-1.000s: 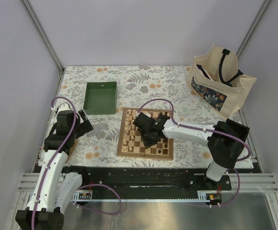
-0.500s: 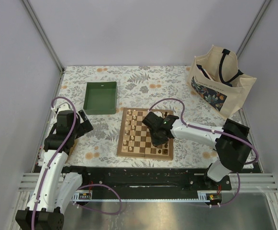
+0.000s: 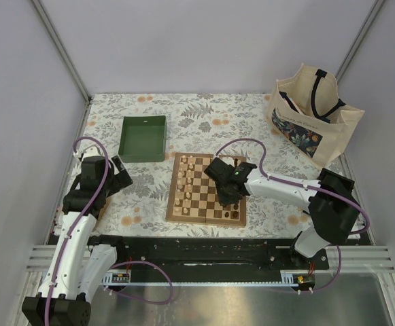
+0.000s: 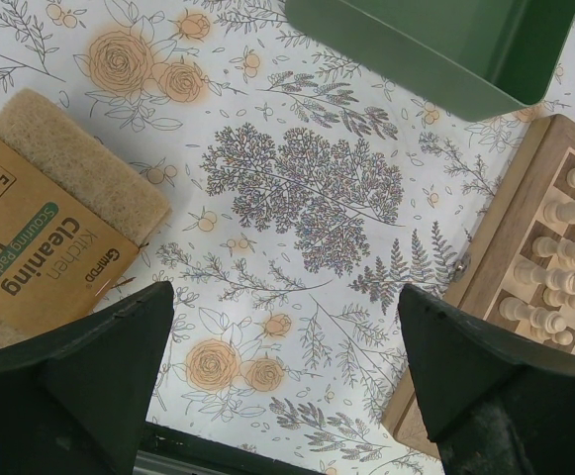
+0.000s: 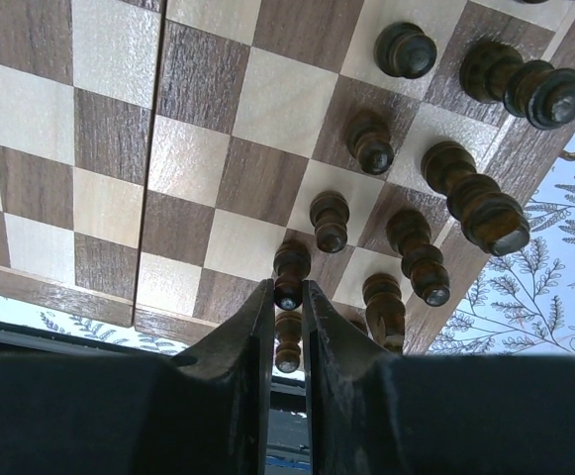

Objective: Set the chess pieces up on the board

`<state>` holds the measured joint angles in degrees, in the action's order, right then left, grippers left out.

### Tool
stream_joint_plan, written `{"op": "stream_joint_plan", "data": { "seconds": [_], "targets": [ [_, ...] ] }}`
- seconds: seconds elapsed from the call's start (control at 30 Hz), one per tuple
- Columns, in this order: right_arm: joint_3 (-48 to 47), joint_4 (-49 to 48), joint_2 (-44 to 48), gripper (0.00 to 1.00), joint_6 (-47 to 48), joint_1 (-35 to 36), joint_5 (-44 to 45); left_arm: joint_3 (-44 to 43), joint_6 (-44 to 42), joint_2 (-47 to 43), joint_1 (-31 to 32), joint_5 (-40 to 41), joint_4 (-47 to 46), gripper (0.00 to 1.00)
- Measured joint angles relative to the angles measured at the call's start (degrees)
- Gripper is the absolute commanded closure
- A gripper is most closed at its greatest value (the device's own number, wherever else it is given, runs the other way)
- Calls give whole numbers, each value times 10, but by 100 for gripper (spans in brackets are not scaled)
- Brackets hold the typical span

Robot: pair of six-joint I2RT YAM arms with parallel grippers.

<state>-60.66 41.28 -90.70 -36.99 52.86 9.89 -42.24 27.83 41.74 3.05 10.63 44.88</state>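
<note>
The board [image 3: 198, 187] lies mid-table, with pale chess pieces [image 3: 185, 197] along its left side and dark chess pieces [image 3: 236, 204] along its right. My right gripper [image 3: 227, 195] reaches over the board's right half. In the right wrist view it [image 5: 287, 294] is shut on the head of a dark pawn [image 5: 290, 265], among several other dark pieces [image 5: 463, 196] on the board [image 5: 109, 198]; whether the pawn's base touches its square is unclear. My left gripper [image 3: 120, 178] hangs open over the tablecloth left of the board, and the left wrist view shows nothing in it [image 4: 285, 302].
A green tray [image 3: 143, 138] stands beyond the board at the left; its corner [image 4: 435, 49] shows in the left wrist view. A scouring-pad pack [image 4: 49, 233] lies under the left arm. A printed tote bag [image 3: 313, 115] stands at the back right.
My right gripper has moved to the right across the board, from its middle to the dark pieces' side, staying shut. The left arm has not moved.
</note>
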Motion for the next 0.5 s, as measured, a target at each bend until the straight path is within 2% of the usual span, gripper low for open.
{"op": "stream_joint_plan", "data": {
  "seconds": [0.5],
  "targets": [
    [16,6,16,78,0,0,1,0,0,0,0,-2,0,1]
  ]
}}
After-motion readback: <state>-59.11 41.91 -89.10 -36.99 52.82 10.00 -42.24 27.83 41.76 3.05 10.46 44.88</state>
